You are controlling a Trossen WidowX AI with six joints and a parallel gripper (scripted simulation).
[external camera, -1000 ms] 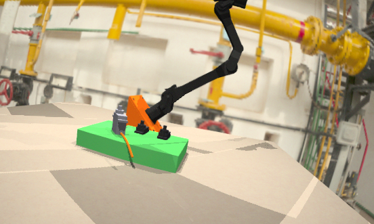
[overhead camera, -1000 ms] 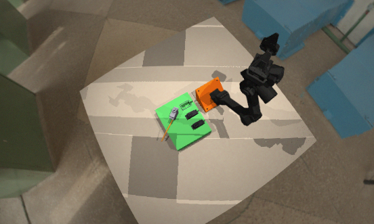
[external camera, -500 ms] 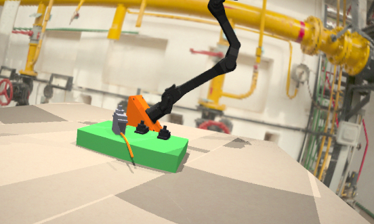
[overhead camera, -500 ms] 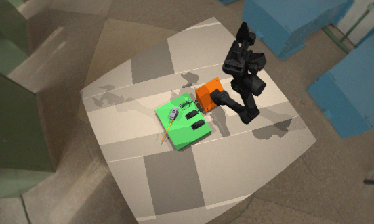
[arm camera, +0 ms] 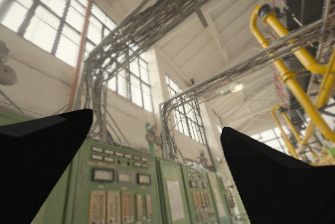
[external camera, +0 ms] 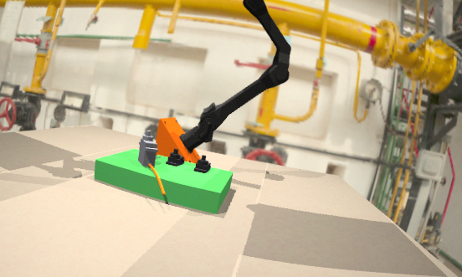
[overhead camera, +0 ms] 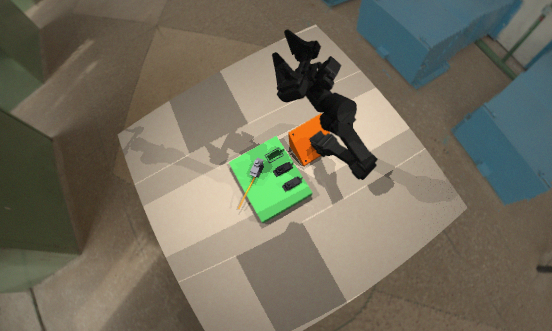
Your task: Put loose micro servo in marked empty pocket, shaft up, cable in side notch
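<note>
The loose micro servo (overhead camera: 256, 168) (external camera: 147, 150) is grey and stands upright on the green deck (overhead camera: 272, 207) (external camera: 188, 192), its shaft end up. Its orange cable (overhead camera: 246, 192) (external camera: 159, 182) runs down over the deck's side. The marked empty pocket (overhead camera: 274, 155) is a dark outline beside the servo in the top view; the exterior view does not show it clearly. The servo is outside that pocket. My gripper (overhead camera: 281, 43) (arm camera: 159, 124) is open and empty, raised high and far from the servo. In the exterior view it is mostly cut off at the top edge.
Two black servos (overhead camera: 283, 169) (overhead camera: 292, 184) (external camera: 175, 157) (external camera: 202, 164) sit in the deck in a row with the pocket. An orange bracket (overhead camera: 304, 140) (external camera: 167, 138) stands beside the deck, close to the arm's base. The arm rises above them.
</note>
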